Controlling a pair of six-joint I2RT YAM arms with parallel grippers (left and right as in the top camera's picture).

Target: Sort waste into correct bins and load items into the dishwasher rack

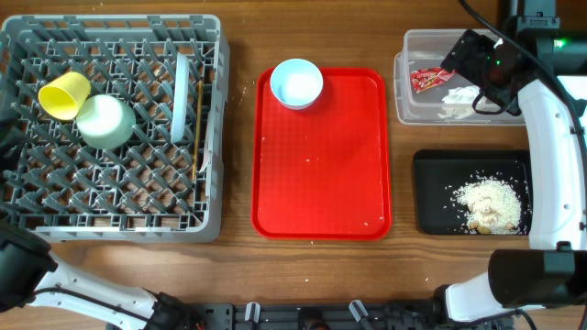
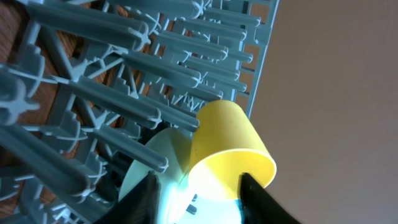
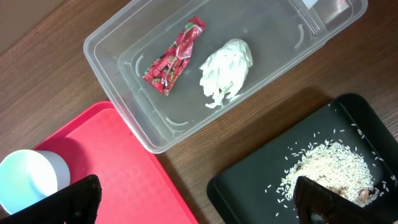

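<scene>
Left gripper (image 2: 199, 208) part open, fingers short of yellow cup (image 2: 227, 146). Cup lies on its side in rack (image 2: 93, 74) against a bowl (image 2: 155, 158), pegs close all round. Plate (image 1: 180, 96) and stick (image 1: 198, 119) sit on edge further right. Right gripper (image 3: 202, 205) wide, holding nothing, over the counter (image 3: 249, 134). Wrapper (image 3: 174, 56) and scrap (image 3: 227, 68) in clear tub (image 3: 112, 37), crumbs (image 3: 326, 165) in black tray (image 3: 242, 186), second bowl (image 1: 296, 82) on red tray (image 1: 321, 174).

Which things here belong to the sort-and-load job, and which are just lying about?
Job: dishwasher rack, yellow cup, racked bowl, plate, wooden stick, second bowl, clear tub, red wrapper, white scrap, black tray, crumbly food.
Lying about: red tray, table.
</scene>
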